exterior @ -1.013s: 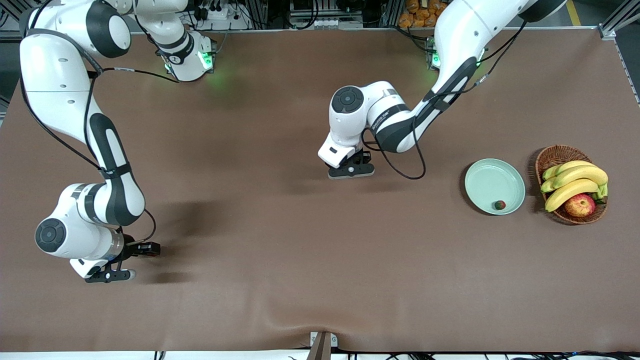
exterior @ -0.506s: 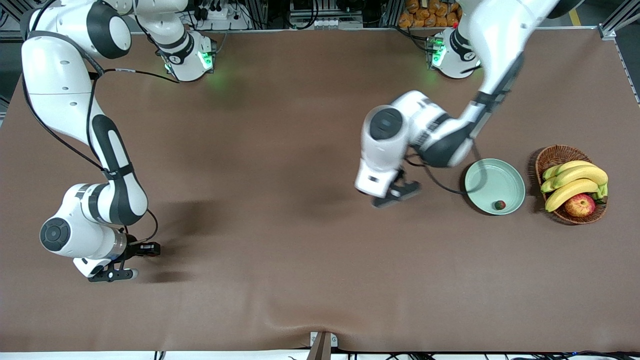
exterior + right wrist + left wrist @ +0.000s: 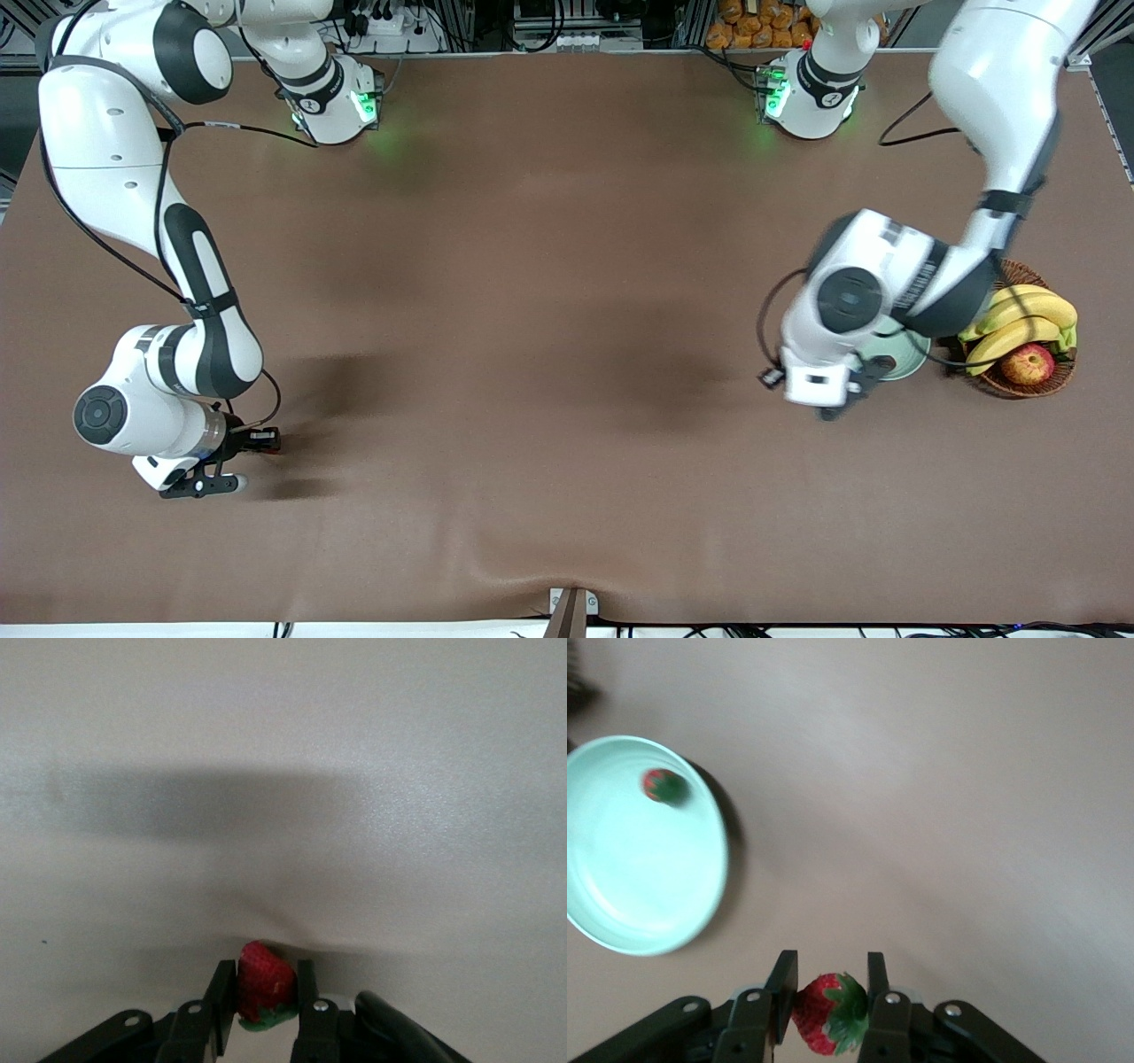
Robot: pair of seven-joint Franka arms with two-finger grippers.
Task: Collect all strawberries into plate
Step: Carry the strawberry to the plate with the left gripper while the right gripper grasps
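My left gripper (image 3: 842,403) is shut on a red strawberry (image 3: 828,1023) with a green cap and holds it in the air beside the plate's rim. The pale mint-green plate (image 3: 620,904) holds another strawberry (image 3: 664,786). In the front view the left wrist hides most of the plate (image 3: 902,363). My right gripper (image 3: 208,486) is low at the right arm's end of the table. In the right wrist view it (image 3: 266,979) is shut on a third strawberry (image 3: 264,979) that touches the brown table.
A brown wicker basket (image 3: 1001,270) stands beside the plate, toward the left arm's end of the table. It holds bananas (image 3: 1028,310) and a red-yellow apple (image 3: 1028,363). The left arm reaches over the basket's edge.
The left arm has swung from the table's middle toward the plate, carrying its strawberry. The right gripper has barely shifted.
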